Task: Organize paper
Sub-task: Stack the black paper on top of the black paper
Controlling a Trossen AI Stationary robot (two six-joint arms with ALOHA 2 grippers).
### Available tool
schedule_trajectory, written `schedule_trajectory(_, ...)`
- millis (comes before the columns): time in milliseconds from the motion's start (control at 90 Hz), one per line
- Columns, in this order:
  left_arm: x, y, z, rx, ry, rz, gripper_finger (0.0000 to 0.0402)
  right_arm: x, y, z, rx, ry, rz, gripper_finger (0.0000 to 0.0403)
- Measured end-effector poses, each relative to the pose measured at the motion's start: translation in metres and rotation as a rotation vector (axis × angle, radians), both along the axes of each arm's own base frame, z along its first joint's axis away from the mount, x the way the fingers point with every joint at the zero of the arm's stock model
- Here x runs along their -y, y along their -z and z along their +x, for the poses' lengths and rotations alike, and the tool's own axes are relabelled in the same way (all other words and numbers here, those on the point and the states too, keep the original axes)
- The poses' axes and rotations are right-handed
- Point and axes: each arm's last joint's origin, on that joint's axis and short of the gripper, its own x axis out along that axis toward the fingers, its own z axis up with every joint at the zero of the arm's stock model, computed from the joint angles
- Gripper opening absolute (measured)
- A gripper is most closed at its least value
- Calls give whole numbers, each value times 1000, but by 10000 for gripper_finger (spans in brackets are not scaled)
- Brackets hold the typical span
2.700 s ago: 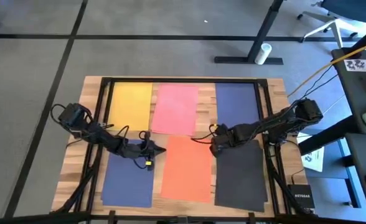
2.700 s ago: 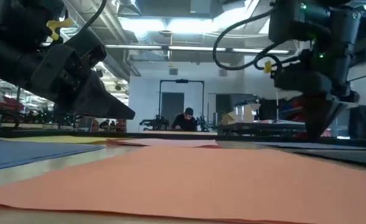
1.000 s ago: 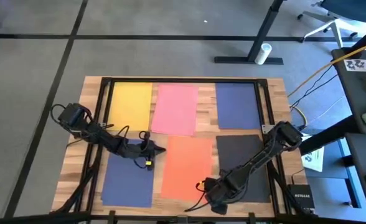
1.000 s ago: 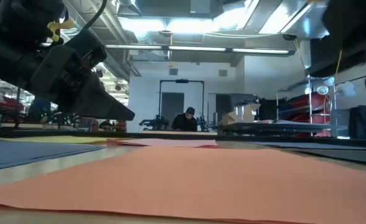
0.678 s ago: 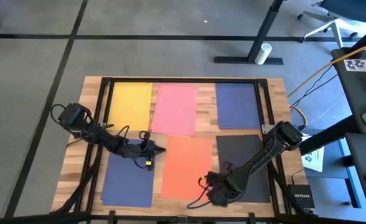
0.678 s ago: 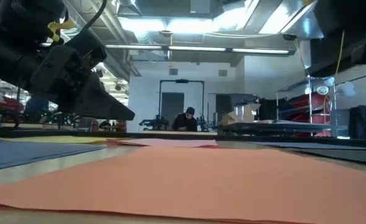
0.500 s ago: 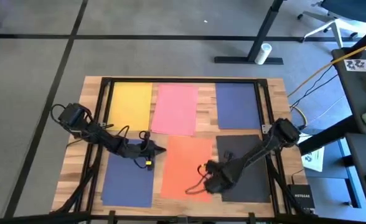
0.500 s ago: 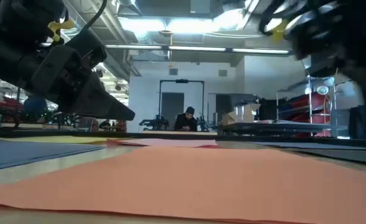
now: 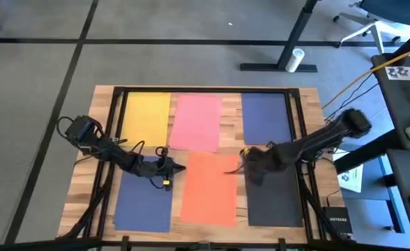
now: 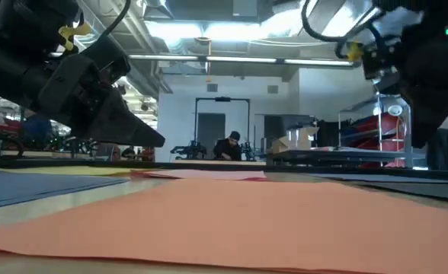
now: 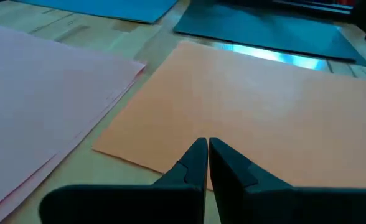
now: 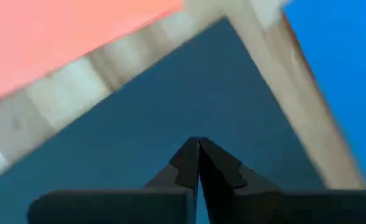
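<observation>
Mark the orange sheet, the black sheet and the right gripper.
orange sheet point(image 9: 210, 192), high view, sheet's middle.
black sheet point(image 9: 275, 199), high view, bare middle.
right gripper point(image 12: 199, 144), right wrist view, between its closed fingertips.

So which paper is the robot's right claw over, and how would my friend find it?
Start at the wooden table and go to its near row of three sheets. The right gripper hovers over the black sheet, at the right end, beside the orange sheet. It is the only black one.

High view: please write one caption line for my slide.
Six coloured sheets on a wooden table; left hand and right hand flank the orange sheet.
</observation>
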Motion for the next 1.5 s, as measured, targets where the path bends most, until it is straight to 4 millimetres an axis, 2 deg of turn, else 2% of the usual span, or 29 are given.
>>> schedule_trajectory(189,-2,0,1,0,-7,0,0,24,14,-22,-7,261,-27,0)
schedule_trajectory(478,-3,0,1,-1,-15,-6,0,45,31,-32,-28,486,-112,0)
schedule_trajectory(811,-3,1,1,-8,-16,-7,0,50,51,-41,-29,528,-86,0)
schedule_trajectory(1500,-3,2,0,-13,-18,-11,0,48,52,-42,-66,521,0,0)
